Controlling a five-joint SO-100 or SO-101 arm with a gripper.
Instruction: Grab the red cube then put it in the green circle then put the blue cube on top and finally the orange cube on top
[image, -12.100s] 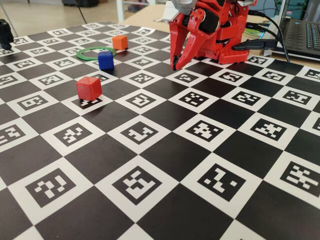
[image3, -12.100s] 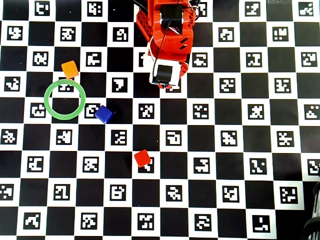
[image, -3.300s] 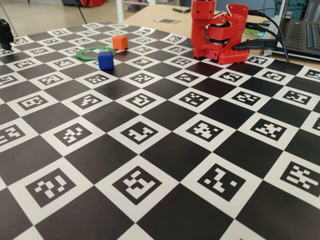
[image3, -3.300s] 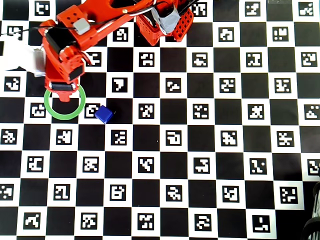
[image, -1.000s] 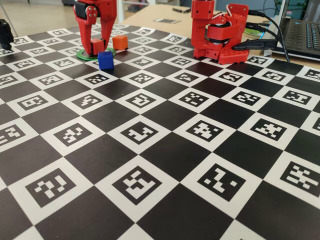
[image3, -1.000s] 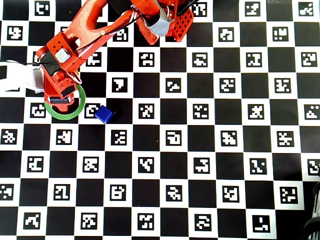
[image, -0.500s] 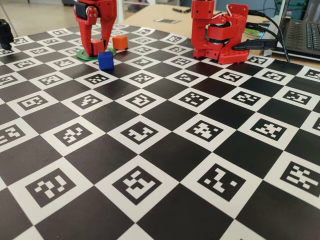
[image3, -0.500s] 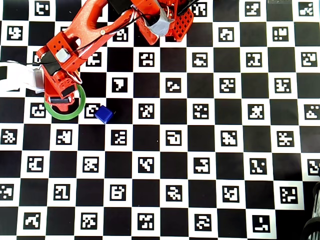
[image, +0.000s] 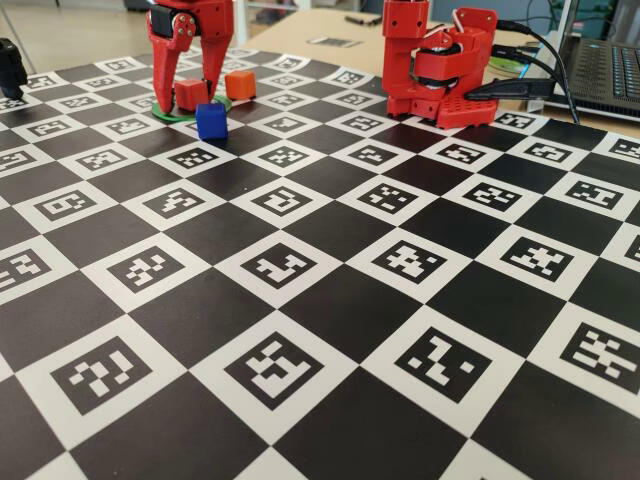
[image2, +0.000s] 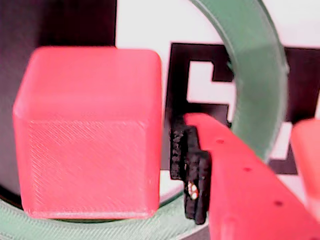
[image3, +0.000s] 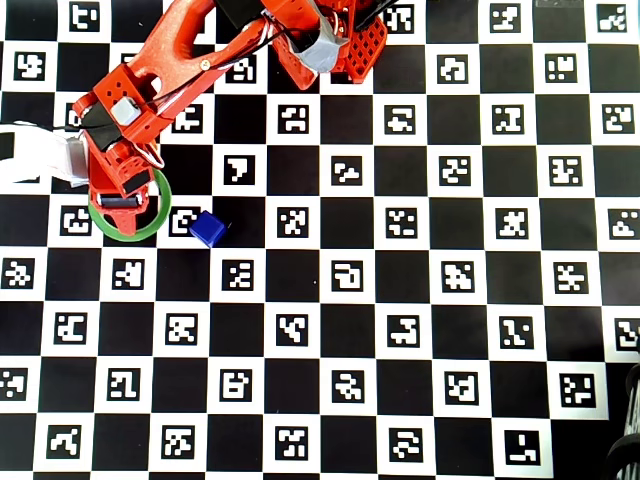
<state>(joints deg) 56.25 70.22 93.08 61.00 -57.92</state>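
The red cube (image: 190, 95) stands on the mat inside the green circle (image: 222, 101), its lower edge close to the ring's rim (image2: 100, 227) in the wrist view. My gripper (image: 185, 100) straddles the cube and is open. A gap shows between the cube (image2: 90, 135) and the black pad of the one visible finger (image2: 192, 175). The blue cube (image: 211, 121) sits just outside the ring, and the orange cube (image: 239, 84) lies behind it. From overhead the arm covers the red and orange cubes; the ring (image3: 160, 210) and blue cube (image3: 208, 228) show.
The arm's red base (image: 440, 75) stands at the back of the checkered marker mat (image: 330, 300). A laptop (image: 610, 70) and cables lie at the right rear. A small black object (image: 10, 65) sits at the left edge.
Over the last second the fingers have spread apart off the red cube, which now stands free in the ring. The blue and orange cubes have not moved.
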